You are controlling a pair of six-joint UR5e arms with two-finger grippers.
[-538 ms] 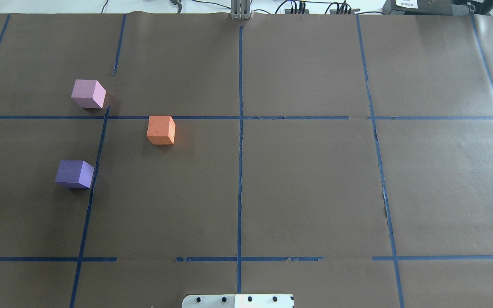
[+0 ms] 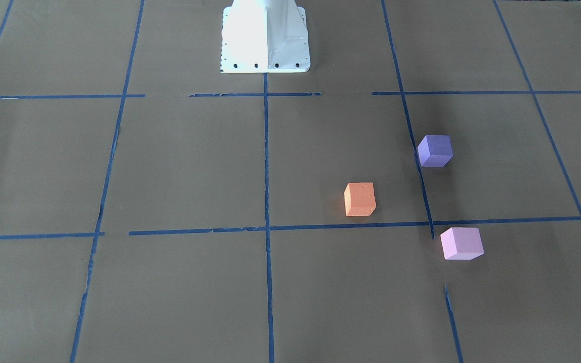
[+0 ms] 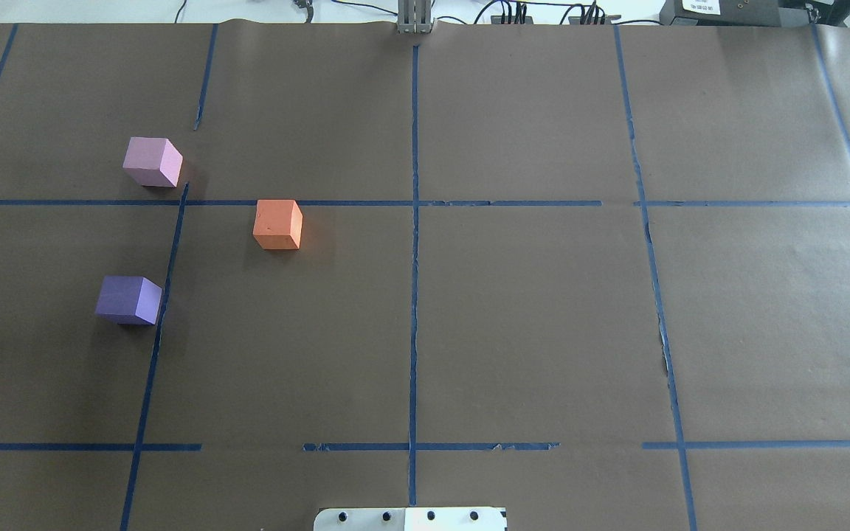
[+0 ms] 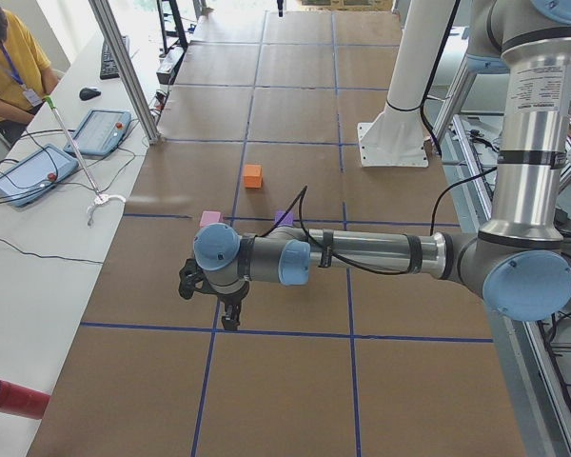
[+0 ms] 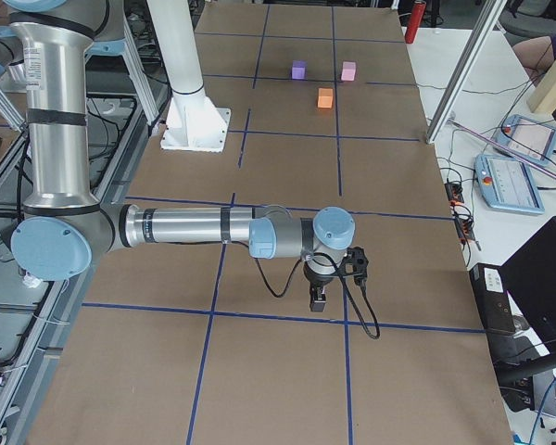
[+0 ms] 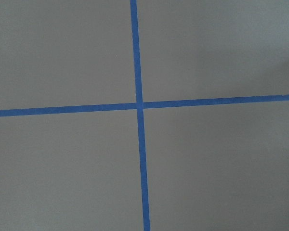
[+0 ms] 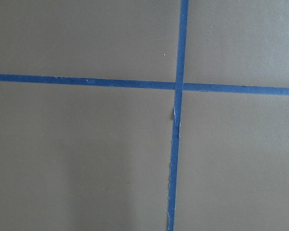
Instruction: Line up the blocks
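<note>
Desk (image 3: 528,324): brown paper cover, divided by blue tape lines (image 3: 414,295).

My left arm (image 4: 362,252) and right arm (image 5: 185,227): each stretched out low over a far end of the desk, well apart from the blocks.

My left hand (image 4: 230,319) and right hand (image 5: 319,298): both point down at tape crossings. They appear only in the side views, so I cannot tell how far either is open. Neither seems to carry anything.

Blocks, all on my left half, well apart, forming a triangle rather than a line:
- Pink block (image 3: 152,161), farthest from my base.
- Orange block (image 3: 277,224), nearest the centre line, just beside a cross tape.
- Violet block (image 3: 128,299), closest to my base, at a lengthwise tape.

Handling (judged): matte and foam-like, so probably light, slightly yielding and not slippery. I would grip two opposite flat faces, squarely.

Hidden: my fingers are absent from both wrist views, which show only paper and tape. The blocks' undersides are unseen.
</note>
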